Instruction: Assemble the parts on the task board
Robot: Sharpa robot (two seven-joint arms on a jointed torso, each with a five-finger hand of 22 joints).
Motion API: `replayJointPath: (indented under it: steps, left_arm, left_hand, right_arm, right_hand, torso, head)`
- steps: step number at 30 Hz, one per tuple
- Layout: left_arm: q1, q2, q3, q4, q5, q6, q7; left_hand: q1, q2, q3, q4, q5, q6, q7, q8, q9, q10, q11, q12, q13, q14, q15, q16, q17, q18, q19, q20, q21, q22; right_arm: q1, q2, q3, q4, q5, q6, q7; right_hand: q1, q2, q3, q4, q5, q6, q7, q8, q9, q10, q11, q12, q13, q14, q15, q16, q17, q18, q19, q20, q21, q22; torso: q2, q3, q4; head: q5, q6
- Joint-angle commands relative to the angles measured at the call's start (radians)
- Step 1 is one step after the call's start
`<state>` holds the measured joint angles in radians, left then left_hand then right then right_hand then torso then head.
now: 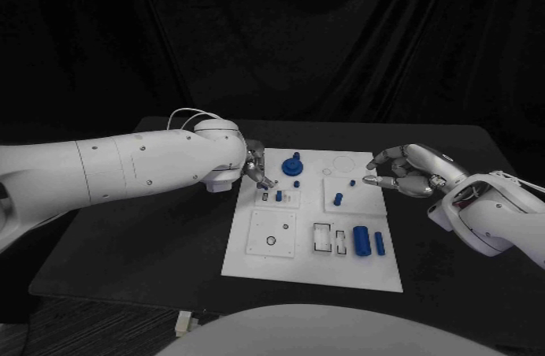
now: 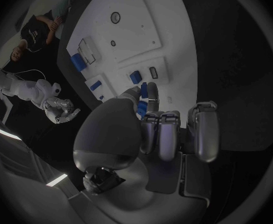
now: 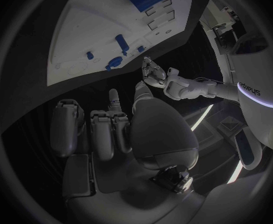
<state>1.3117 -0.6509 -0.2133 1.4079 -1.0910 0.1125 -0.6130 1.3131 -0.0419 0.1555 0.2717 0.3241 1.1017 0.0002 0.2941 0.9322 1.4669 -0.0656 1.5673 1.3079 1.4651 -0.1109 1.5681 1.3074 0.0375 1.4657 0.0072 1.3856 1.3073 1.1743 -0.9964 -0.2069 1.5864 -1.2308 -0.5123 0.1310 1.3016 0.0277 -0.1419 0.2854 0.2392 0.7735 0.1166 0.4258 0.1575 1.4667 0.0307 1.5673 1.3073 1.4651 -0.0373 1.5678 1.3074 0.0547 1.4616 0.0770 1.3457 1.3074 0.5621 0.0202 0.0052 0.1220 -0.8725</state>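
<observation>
The white task board (image 1: 318,250) lies mid-table. My left hand (image 1: 256,171) reaches over its upper left part and pinches a small blue peg (image 2: 143,89) between thumb and finger, well above the board (image 2: 136,30). My right hand (image 1: 409,171) hovers at the board's upper right edge, fingers bent, thumb and finger apart, holding nothing. On the board stand a round blue knob (image 1: 293,166) and short pegs (image 1: 339,199). A thick blue cylinder (image 1: 361,240) and a slim one (image 1: 380,243) lie at the lower right.
Empty slots (image 1: 324,237) and a round hole (image 1: 272,240) sit in the board's lower half. Black table (image 1: 148,238) surrounds the board. The right wrist view shows the board (image 3: 93,30) and my left hand (image 3: 155,74) beyond it.
</observation>
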Motion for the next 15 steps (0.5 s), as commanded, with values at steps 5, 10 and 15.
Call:
replayJointPath:
  steps: [5, 10, 15]
  left_arm:
    - [-0.018, -0.006, 0.0, 0.025, -0.015, -0.028, -0.026]
    - [-0.028, -0.006, 0.0, 0.027, -0.028, -0.037, -0.027]
    - [-0.039, -0.005, 0.0, 0.024, -0.039, -0.048, -0.026]
  left_hand:
    - [-0.016, -0.001, 0.007, 0.009, -0.012, -0.012, 0.003, -0.008, 0.0, 0.104, 0.0, 0.003, 0.263, 0.106, 0.0, 0.003, 0.263, 0.005, 0.03, -0.005, -0.011, 0.206]
    - [-0.02, -0.002, 0.008, 0.011, -0.013, -0.014, 0.004, -0.009, -0.001, 0.104, 0.001, 0.003, 0.263, 0.106, 0.001, 0.003, 0.263, 0.005, 0.03, -0.004, -0.012, 0.206]
    - [-0.024, -0.002, 0.008, 0.013, -0.015, -0.014, 0.005, -0.009, -0.001, 0.104, 0.002, 0.003, 0.263, 0.106, 0.001, 0.003, 0.263, 0.005, 0.03, -0.004, -0.012, 0.206]
  right_arm:
    - [-0.002, -0.001, 0.001, 0.003, -0.002, 0.005, -0.018]
    - [-0.002, 0.0, 0.001, 0.004, -0.002, 0.005, -0.019]
    - [-0.003, 0.0, 0.001, 0.004, -0.002, 0.004, -0.018]
  right_hand:
    - [0.011, -0.002, -0.004, -0.001, 0.004, 0.007, -0.001, -0.003, -0.001, 0.104, 0.005, 0.004, 0.263, 0.105, 0.004, 0.0, 0.26, -0.001, 0.017, -0.003, -0.004, 0.193]
    - [0.011, -0.002, -0.004, -0.001, 0.004, 0.007, -0.001, -0.003, -0.001, 0.104, 0.005, 0.004, 0.263, 0.105, 0.004, 0.0, 0.26, -0.001, 0.017, -0.003, -0.004, 0.193]
    - [0.011, -0.002, -0.004, -0.001, 0.004, 0.007, -0.001, -0.003, -0.001, 0.104, 0.005, 0.004, 0.263, 0.105, 0.004, 0.0, 0.26, -0.001, 0.017, -0.003, -0.004, 0.193]
  torso:
    - [0.0, 0.0001, -0.001]
    - [0.002, -0.0003, 0.0002]
    - [0.002, -0.0003, -0.0003]
  head:
    - [-0.001, 0.0]
    - [-0.001, 0.0]
    - [0.001, 0.0]
